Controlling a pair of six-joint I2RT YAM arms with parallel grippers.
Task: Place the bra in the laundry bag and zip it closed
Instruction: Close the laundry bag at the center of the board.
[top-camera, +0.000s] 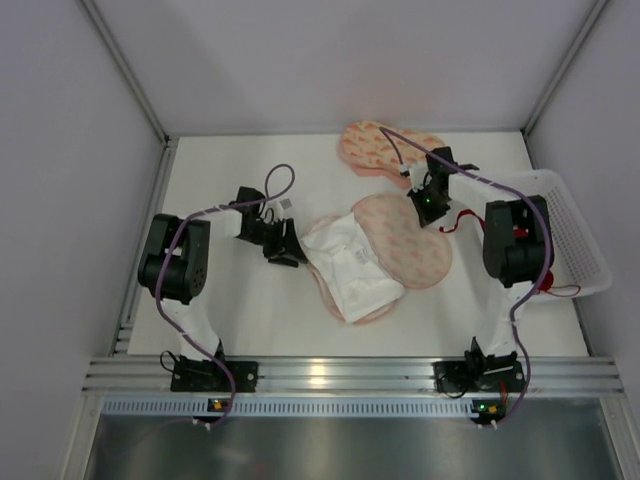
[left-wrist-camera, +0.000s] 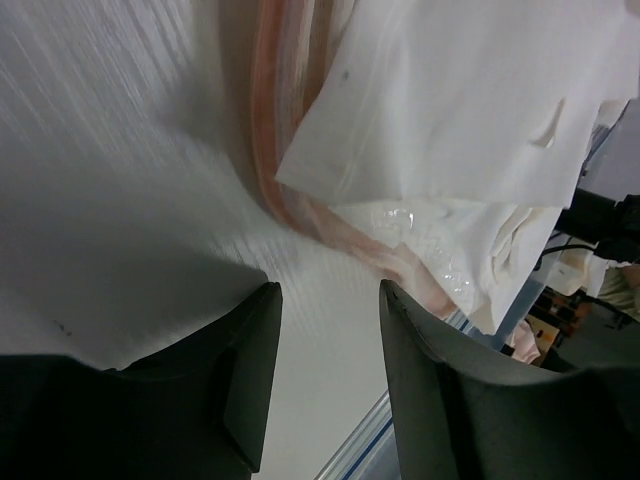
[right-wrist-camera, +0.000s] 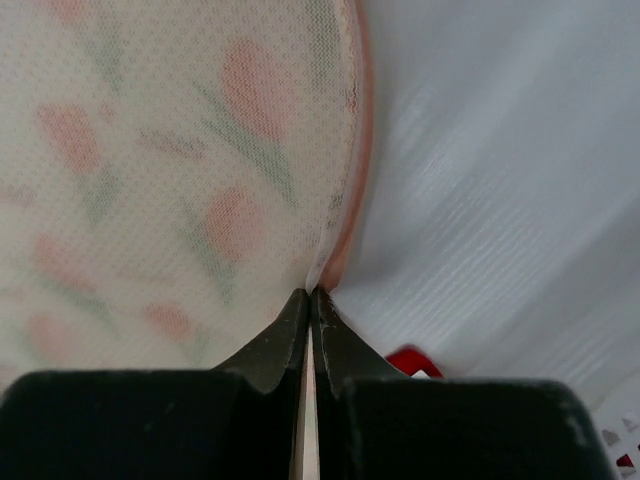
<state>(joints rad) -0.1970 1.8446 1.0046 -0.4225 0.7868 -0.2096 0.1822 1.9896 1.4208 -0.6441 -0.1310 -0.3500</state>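
Showing right fingers (right-wrist-camera: 285, 340) pinched together on the rim of the laundry bag (top-camera: 400, 245), left fingers (left-wrist-camera: 240, 390) spread apart beside its opposite edge, bra (top-camera: 462, 218) lying leftward, nearer the left arm.

Robotics lab cell, plain grey panel walls (top-camera: 60, 150), white table (top-camera: 220, 310), aluminium mounting rail (top-camera: 340, 375) along near edge

Bare white tabletop (top-camera: 230, 310) lies free to the left of and in front of the opened peach-pink speckled zip pouch (top-camera: 400, 250), which fills the middle. An identical twin pouch (top-camera: 385, 148) blocks the far edge, and a white plastic mesh basket (top-camera: 575, 235) crowds the right wall. The right claw (top-camera: 422, 212), pinched on the open pouch's far rim, stands between the two pouches.
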